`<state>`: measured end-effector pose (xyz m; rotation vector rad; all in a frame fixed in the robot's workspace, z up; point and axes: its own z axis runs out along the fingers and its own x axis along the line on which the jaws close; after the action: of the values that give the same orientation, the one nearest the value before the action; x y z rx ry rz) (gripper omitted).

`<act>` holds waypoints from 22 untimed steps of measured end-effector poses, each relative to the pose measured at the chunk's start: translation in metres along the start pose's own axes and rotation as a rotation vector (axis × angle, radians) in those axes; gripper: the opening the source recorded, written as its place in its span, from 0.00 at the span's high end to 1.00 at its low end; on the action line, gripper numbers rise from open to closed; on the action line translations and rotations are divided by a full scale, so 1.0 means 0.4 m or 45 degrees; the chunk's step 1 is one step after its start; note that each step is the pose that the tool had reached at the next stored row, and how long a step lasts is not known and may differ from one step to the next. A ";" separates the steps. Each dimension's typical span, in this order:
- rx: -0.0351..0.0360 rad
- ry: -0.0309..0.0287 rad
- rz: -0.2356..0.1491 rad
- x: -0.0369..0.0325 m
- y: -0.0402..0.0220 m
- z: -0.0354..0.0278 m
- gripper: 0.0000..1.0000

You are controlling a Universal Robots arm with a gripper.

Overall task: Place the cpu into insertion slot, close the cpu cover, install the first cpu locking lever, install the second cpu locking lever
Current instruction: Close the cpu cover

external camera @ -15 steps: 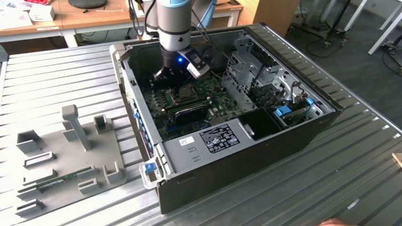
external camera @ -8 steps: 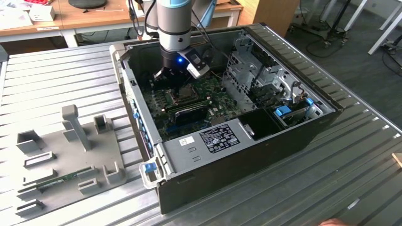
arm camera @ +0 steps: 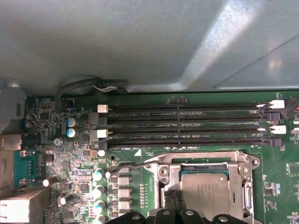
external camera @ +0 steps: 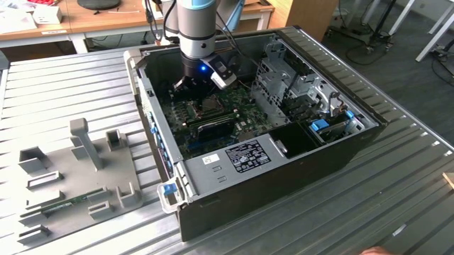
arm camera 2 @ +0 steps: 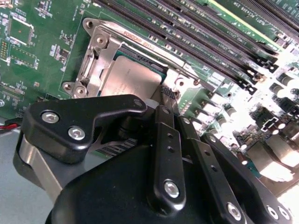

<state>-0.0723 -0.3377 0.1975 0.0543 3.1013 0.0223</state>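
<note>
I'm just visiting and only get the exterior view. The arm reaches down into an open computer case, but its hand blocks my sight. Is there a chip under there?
Observer: Yes. In both wrist views the cpu sits in the insertion slot, silver top up.
Visitor: Is anything over it?
Observer: The cpu cover lies down over it, and its window frames the chip.
Visitor: And how near is the hand?
Observer: In the second wrist view the hand hangs close by the cover's edge. Whether it touches, I can't tell.
</note>
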 end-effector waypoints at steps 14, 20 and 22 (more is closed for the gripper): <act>0.0004 0.0003 0.000 0.000 0.000 0.002 0.90; 0.0024 0.0016 0.000 0.001 -0.002 0.003 0.90; 0.0023 0.0015 0.000 0.001 -0.002 0.004 0.90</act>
<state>-0.0728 -0.3384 0.1960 0.0542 3.1026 0.0195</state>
